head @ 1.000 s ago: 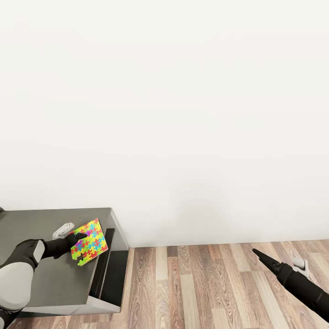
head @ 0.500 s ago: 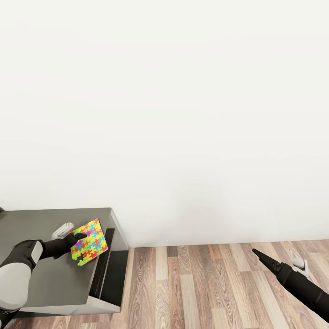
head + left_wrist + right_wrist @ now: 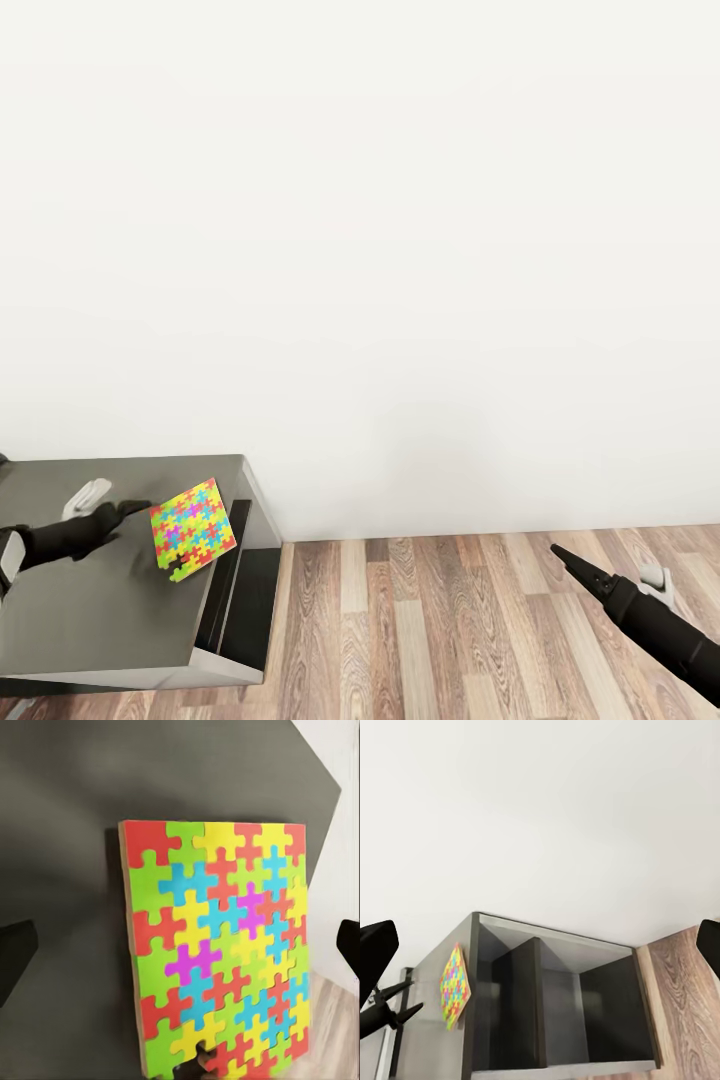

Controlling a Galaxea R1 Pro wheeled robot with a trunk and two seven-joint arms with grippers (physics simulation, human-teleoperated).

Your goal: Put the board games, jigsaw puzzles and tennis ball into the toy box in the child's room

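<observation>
White wall (image 3: 400, 250) across most of the head view; wood floor (image 3: 450, 620) below it. Table (image 3: 90, 610), dark grey end section, at lower left, with open shelf compartments (image 3: 555, 1012) on its end face, seen from the right wrist. Puzzle (image 3: 193, 529) lies flat on the table top near its right edge, one piece missing at the near edge. Left gripper (image 3: 135, 508) sits just beside the puzzle, clear of it; fingers (image 3: 15, 956) spread wide in the wrist view, holding nothing. Right gripper (image 3: 575, 562) hangs over the floor, well apart from the table, fingers parted, empty.
</observation>
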